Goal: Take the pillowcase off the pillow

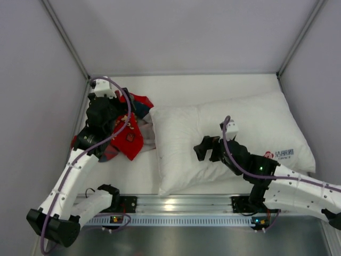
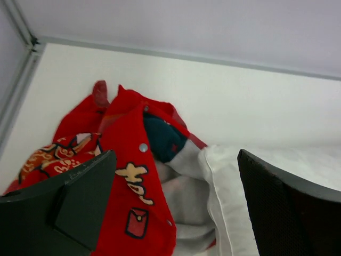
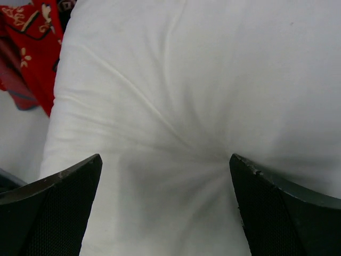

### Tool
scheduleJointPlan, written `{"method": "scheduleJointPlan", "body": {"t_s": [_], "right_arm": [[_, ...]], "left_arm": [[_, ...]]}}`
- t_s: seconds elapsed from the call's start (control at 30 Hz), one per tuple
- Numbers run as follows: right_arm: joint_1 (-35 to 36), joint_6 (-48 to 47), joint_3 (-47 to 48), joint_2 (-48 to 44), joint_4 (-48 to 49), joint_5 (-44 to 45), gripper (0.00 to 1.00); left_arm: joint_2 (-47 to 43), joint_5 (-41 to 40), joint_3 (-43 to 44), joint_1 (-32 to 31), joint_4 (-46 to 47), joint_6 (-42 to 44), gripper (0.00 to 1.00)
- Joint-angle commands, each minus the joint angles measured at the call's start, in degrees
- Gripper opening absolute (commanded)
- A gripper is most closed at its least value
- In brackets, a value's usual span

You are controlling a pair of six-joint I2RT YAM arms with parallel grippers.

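The red printed pillowcase [image 1: 129,130] lies crumpled at the left of the table, off the white pillow [image 1: 250,133] and touching its left end. My left gripper [image 1: 114,120] hangs open over the crumpled cover; in the left wrist view the pillowcase [image 2: 125,176] lies between the spread fingers, with the pillow's corner [image 2: 226,192] on the right. My right gripper [image 1: 202,148] is open and empty above the pillow's front left part. In the right wrist view the pillow [image 3: 202,96] fills the frame, dented and creased between the fingers, and a bit of pillowcase [image 3: 32,48] shows top left.
The table is walled in by white panels on the left, back and right. A metal rail [image 1: 176,205] with the arm bases runs along the near edge. The pillow's logo [image 1: 279,154] faces up near its right front corner.
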Motion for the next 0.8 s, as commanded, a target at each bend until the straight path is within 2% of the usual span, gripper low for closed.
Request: {"method": "scheduleJointPlan", "body": {"t_s": [0.0,0.07,0.13,0.23,0.3,0.37,0.5,0.63,0.77], "right_arm": [[-0.4,-7.7,10.5,4.4,-16.9,13.5,1.00],[-2.2,-11.7,18.2,6.4,-18.6,18.6,0.99],[-8.5,-14.5,22.6,7.2,-18.5,17.9,0.99],[-20.5,-19.5,30.4,8.0,-17.4,12.2,0.99],[-28.1,-22.1,32.3,8.4,-16.6,7.1,0.99],[-31.0,-23.9,33.5,9.3,-16.7,1.8,0.99],[-31.8,-24.0,28.0,7.8,-13.3,0.6,0.99],[-31.5,-21.9,13.9,1.6,-5.6,7.2,0.99],[-31.3,-19.6,10.5,-3.0,-1.8,5.9,0.99]], "left_arm": [[-2.5,8.1,-2.6,-0.8,-1.9,-3.9,0.99],[-4.2,7.8,-5.0,-1.2,-2.1,-3.5,0.99],[-7.5,6.5,-7.9,-2.0,-1.9,-2.7,0.98],[-11.7,3.9,-11.5,-4.9,0.3,-0.7,0.99],[-13.6,2.6,-13.1,-6.5,0.9,0.0,0.99],[-14.4,1.9,-14.0,-6.8,1.1,0.0,0.98],[-17.8,0.3,-15.1,-8.2,1.5,0.2,0.99],[-18.5,-1.2,-15.4,-9.5,1.6,1.1,0.99],[-17.6,-1.6,-15.7,-9.5,1.7,1.3,0.99]]}}
